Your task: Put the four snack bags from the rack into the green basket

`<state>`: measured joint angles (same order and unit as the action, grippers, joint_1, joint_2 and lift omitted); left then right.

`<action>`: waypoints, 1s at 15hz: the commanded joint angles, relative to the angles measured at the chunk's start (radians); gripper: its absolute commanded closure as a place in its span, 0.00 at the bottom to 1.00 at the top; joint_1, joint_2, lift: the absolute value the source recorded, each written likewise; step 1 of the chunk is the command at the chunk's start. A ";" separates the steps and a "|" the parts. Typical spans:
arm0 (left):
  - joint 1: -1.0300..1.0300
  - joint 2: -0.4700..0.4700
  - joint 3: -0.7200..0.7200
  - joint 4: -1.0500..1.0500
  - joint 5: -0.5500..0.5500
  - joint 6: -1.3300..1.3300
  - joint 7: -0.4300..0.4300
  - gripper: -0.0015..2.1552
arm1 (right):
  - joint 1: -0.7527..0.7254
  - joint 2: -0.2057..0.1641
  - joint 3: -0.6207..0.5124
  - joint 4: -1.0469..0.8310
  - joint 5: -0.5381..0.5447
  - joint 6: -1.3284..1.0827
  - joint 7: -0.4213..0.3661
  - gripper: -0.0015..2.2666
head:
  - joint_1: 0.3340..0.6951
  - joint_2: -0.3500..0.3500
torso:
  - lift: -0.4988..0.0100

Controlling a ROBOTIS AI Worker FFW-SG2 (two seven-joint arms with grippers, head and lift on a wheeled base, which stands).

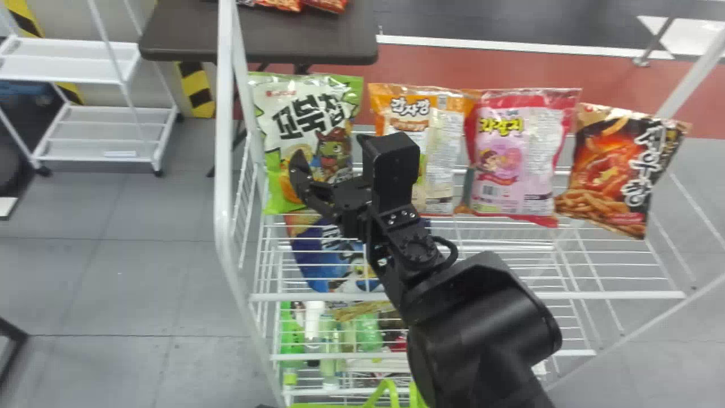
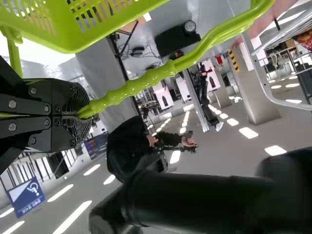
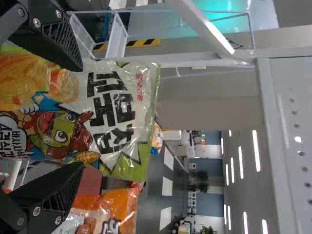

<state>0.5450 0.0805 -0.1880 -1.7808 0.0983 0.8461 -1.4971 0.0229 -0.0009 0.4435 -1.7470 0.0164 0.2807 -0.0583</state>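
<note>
In the head view four snack bags stand in a row on the rack: a green-and-white bag (image 1: pixel 308 122) at the left, then an orange one (image 1: pixel 439 144), a pink one (image 1: pixel 518 153) and a dark red one (image 1: pixel 617 170), which leans. My right gripper (image 1: pixel 333 161) is open in front of the green-and-white bag's lower part. In the right wrist view the green-and-white bag (image 3: pixel 114 112) lies beyond the parted fingers of the right gripper (image 3: pixel 81 117). My left gripper (image 2: pixel 84 111) is shut on the handle of the green basket (image 2: pixel 63 29); the basket's rim (image 1: pixel 334 405) shows at the head view's bottom edge.
The rack's white left post (image 1: pixel 224 170) rises close beside the green-and-white bag. A blue bag (image 1: pixel 334 255) and several bottles lie on lower levels. Behind the rack is a dark table (image 1: pixel 255 34), with a white shelf cart (image 1: pixel 107 133) farther left.
</note>
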 commanded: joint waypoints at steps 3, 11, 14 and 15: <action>0.003 0.007 0.009 0.000 0.005 -0.003 0.000 0.88 | -0.152 0.002 0.004 0.208 -0.026 0.007 0.005 0.06 | 1.00 0.47 | 0.97; -0.003 0.007 0.016 0.003 0.006 -0.015 0.008 0.88 | -0.166 0.002 -0.002 0.208 -0.062 0.022 0.153 0.94 | 1.00 0.52 | 0.97; -0.003 0.007 0.016 0.003 0.006 -0.015 0.012 0.88 | -0.112 0.002 -0.003 0.112 -0.049 0.050 0.172 0.96 | 1.00 0.54 | 0.97; -0.003 0.007 0.016 0.004 0.006 -0.015 0.014 0.88 | -0.089 0.002 -0.006 0.067 -0.038 0.081 0.173 0.95 | 1.00 0.55 | 0.97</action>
<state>0.5415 0.0874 -0.1717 -1.7771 0.1043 0.8307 -1.4839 -0.0947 0.0000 0.4405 -1.6244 -0.0325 0.3302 0.1134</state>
